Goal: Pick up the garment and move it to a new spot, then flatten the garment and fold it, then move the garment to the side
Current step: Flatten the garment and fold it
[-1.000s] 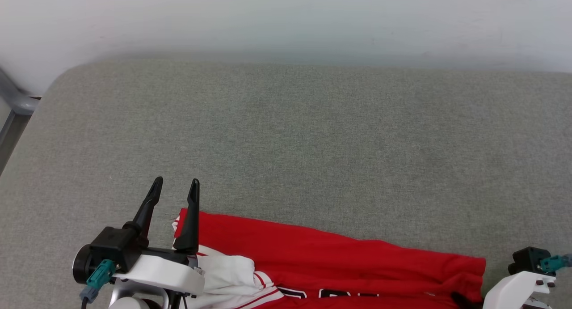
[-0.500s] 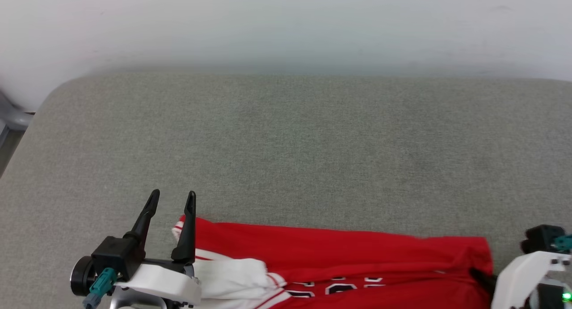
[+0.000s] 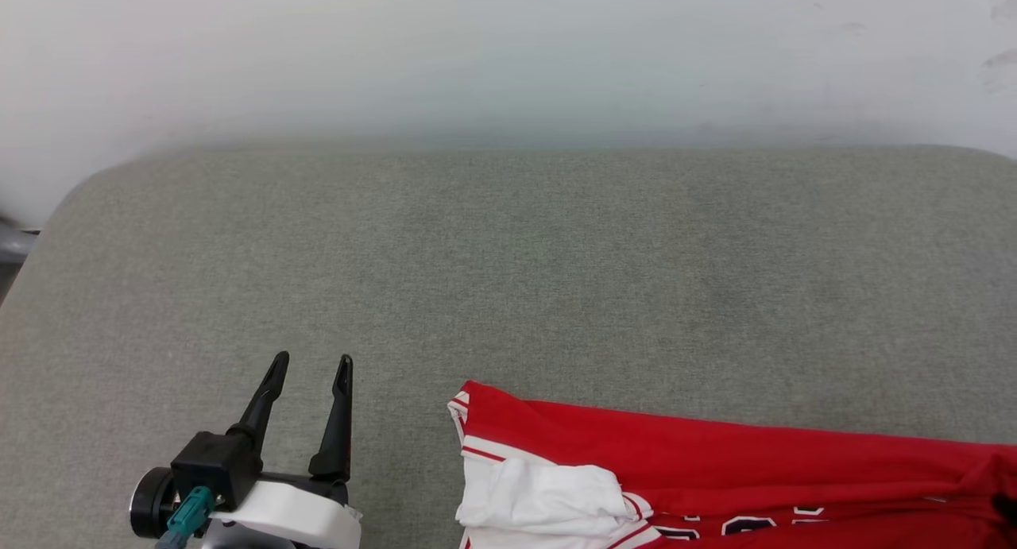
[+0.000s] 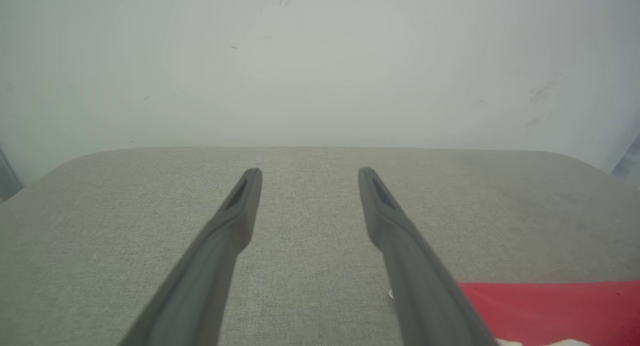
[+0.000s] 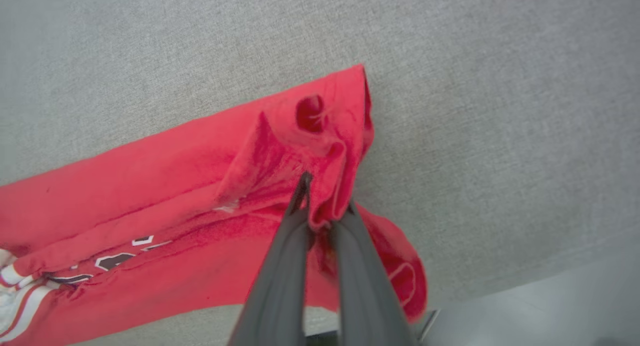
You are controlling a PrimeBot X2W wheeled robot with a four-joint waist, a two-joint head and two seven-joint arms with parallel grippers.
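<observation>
Plain pale wall (image 3: 508,48) at the back, with a big grey fabric pad (image 3: 508,255) running up to it. The shirt (image 3: 715,462) lies in a long red bunch along the near edge of the pad, over on my right side and partly off the bottom of the head view. Its white sleeve (image 3: 540,493) with red stripe trim sits crumpled at the left end.

My left gripper (image 3: 311,360) hangs over bare pad, clear of the shirt's left end, fingers spread wide with nothing between them. My right gripper (image 5: 325,198) is at the other end, fingers pinched together on a fold of red cloth near the hem corner, which bunches up around the tips.

Writing-wise, black lettering (image 5: 120,258) with a white outline peeks out of the folds, too creased and cut off to read. There's a small dark red oval logo (image 5: 402,281) by the hem, and I can't read that either.
</observation>
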